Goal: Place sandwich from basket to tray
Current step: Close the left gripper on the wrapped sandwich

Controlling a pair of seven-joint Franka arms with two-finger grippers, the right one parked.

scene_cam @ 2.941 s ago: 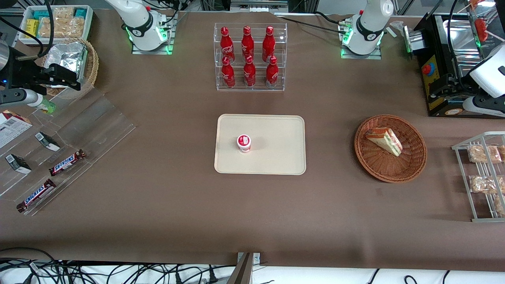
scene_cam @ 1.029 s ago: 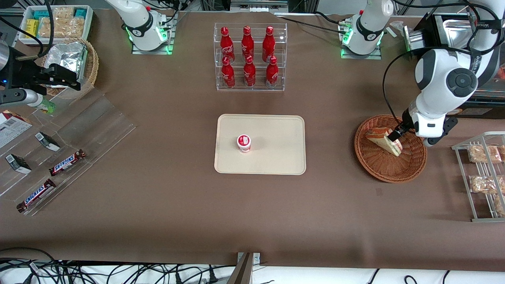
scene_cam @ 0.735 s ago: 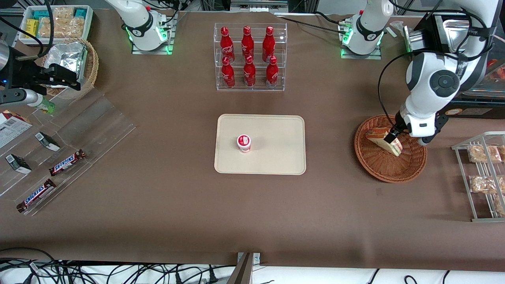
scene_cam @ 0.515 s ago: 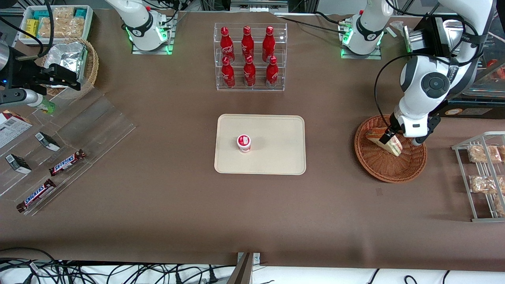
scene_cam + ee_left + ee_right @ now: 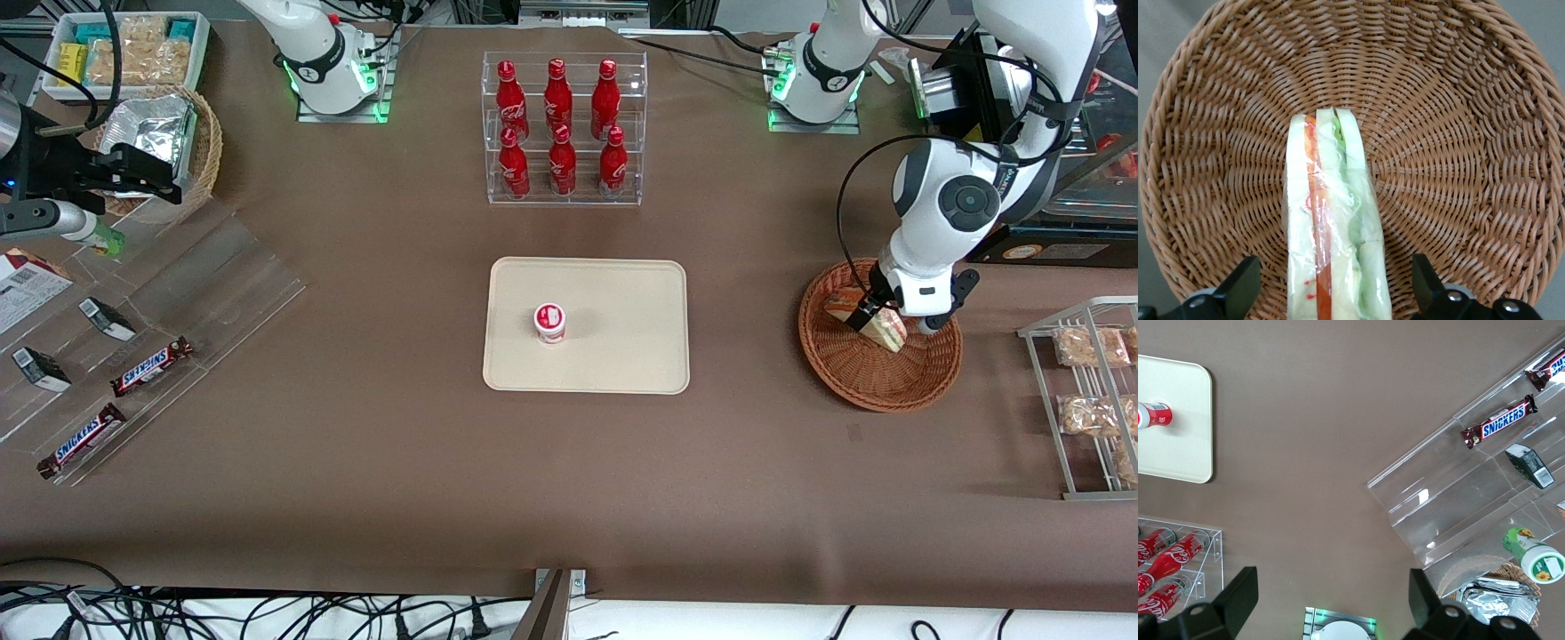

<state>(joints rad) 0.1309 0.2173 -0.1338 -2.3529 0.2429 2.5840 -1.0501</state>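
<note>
My gripper (image 5: 864,313) is low over the basket (image 5: 925,378), right at the sandwich (image 5: 885,331), toward the working arm's end of the table. In the wrist view the fingers (image 5: 1238,292) stand wide apart, one on either side of the sandwich (image 5: 1333,233), w/ a clear gap between each tip and the wrap; nothing held, no contact seen.

Sandwich lies in the basket (image 5: 1458,133), approx. mid-floor, standing on edge so the cut face shows: white bread, red strip, green layer, all under clear wrap. Front view: wedge partly covered by my wrist; the end nearer the camera sticks out.

Tray (image 5: 622,356) sits mid-table, well apart from the basket, toward the parked arm's side of it. One small cup (image 5: 549,322) w/ red-and-white lid stands on the tray; the rest of the tray surface is bare cream.

Other items: acrylic rack (image 5: 563,129) w/ six red bottles, farther from the front camera than the tray. Wire rack (image 5: 1086,400) w/ bagged snacks near the table edge at my end, beside the basket. Snickers bars (image 5: 151,367) on clear stepped display at the parked arm's end.
</note>
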